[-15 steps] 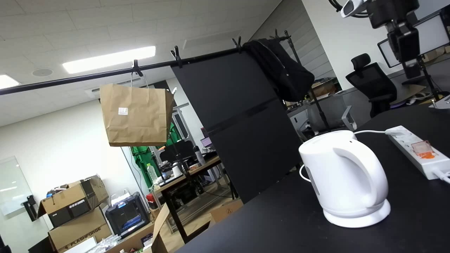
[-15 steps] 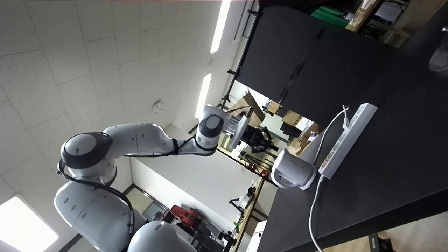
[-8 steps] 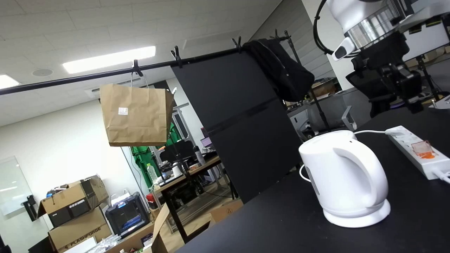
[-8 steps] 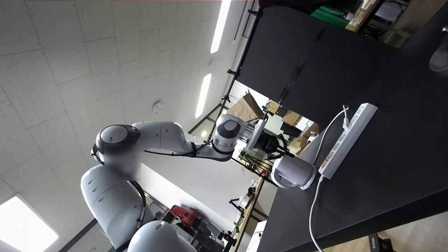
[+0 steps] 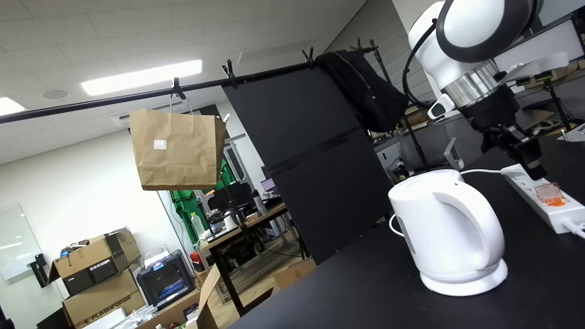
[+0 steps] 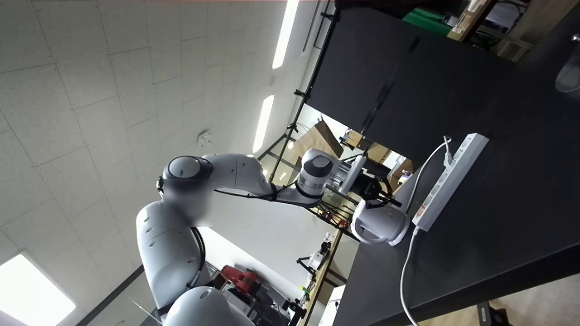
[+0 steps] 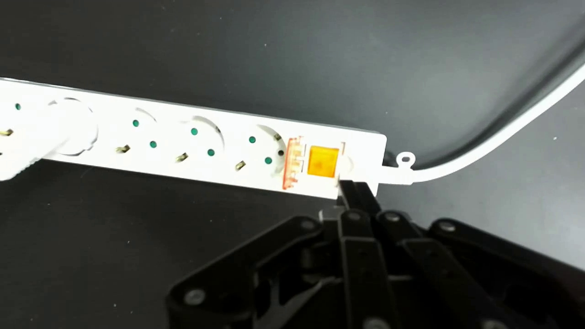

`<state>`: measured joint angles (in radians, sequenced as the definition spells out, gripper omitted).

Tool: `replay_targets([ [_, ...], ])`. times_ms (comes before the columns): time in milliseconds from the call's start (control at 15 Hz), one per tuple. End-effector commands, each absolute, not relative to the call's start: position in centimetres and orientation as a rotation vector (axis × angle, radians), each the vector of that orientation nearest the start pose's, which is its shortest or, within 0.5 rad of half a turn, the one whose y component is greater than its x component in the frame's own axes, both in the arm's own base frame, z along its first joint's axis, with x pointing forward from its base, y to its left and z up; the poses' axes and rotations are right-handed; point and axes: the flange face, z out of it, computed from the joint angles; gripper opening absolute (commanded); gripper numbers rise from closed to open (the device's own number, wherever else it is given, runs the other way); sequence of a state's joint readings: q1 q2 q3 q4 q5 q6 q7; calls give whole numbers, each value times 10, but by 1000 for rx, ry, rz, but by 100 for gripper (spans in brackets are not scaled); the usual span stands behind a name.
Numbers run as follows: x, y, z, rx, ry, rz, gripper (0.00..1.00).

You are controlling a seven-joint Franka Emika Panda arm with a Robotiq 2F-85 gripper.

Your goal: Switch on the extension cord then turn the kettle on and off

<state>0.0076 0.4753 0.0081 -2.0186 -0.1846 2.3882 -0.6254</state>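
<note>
Flat white plastic extension cord (image 7: 196, 141) is set on a smooth black table (image 7: 91, 246) beneath a closed, empty, jointed black gripper (image 7: 356, 183), which should be centred over the square orange switch (image 7: 323, 161) before pressing.

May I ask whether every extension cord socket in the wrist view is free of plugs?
No, a white plug sits in the extension cord, toward that view's left edge.

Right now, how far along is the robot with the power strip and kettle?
Done: a plug sits in the power strip and the see-through switch cover stands open. Under way: the shut fingers are near the orange switch; whether it's on, I can't tell. Apparently left: turning the kettle on and off; the fingers are away from it.
</note>
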Motion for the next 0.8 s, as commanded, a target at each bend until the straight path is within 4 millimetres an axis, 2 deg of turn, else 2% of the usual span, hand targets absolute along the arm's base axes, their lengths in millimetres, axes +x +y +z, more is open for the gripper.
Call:
replay_targets([
  [0,604,-2,199,-2976,-1186,205,0],
  [733,595,-18,170,-2946,-1124,225,0],
])
